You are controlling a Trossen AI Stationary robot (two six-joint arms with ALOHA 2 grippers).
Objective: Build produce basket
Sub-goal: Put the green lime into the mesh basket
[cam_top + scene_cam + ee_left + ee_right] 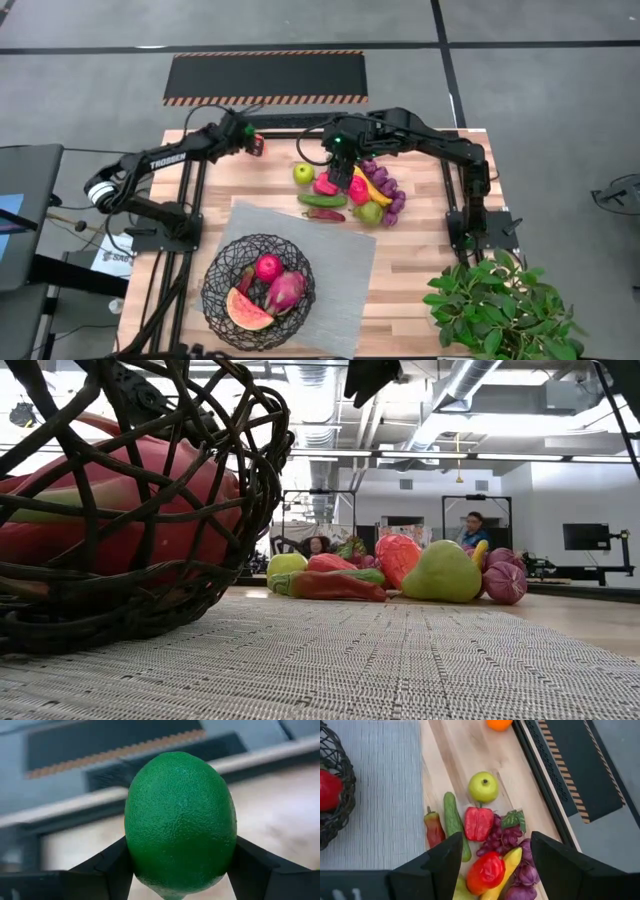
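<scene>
Dark wire mesh forms the basket (258, 292), which is set on a grey mat (330, 240) at the near edge of the wooden table (420, 270). Inside it a watermelon slice (247, 310), a red apple (268, 267) and a pink dragon fruit (284, 291) are seen from above; in the low view only part of the basket is caught, its contents blurred behind the wires.

A green lime (180, 822) is clamped between the fingers of the left gripper (180, 865), filling the left wrist view — the lime itself cannot be made out from above, where that gripper (252, 141) is held beyond the basket, near the table's far edge.

Farther from the basket, past the mat, the remaining produce is heaped: a green apple (483, 786), a cucumber (454, 822), a small red pepper (434, 827), purple grapes (502, 839) and a banana (504, 870), partly covered by other pieces. The right gripper (492, 865) hangs over this heap with its fingers spread and nothing between them. An orange (499, 724) is cut off at the right wrist picture's edge.
</scene>
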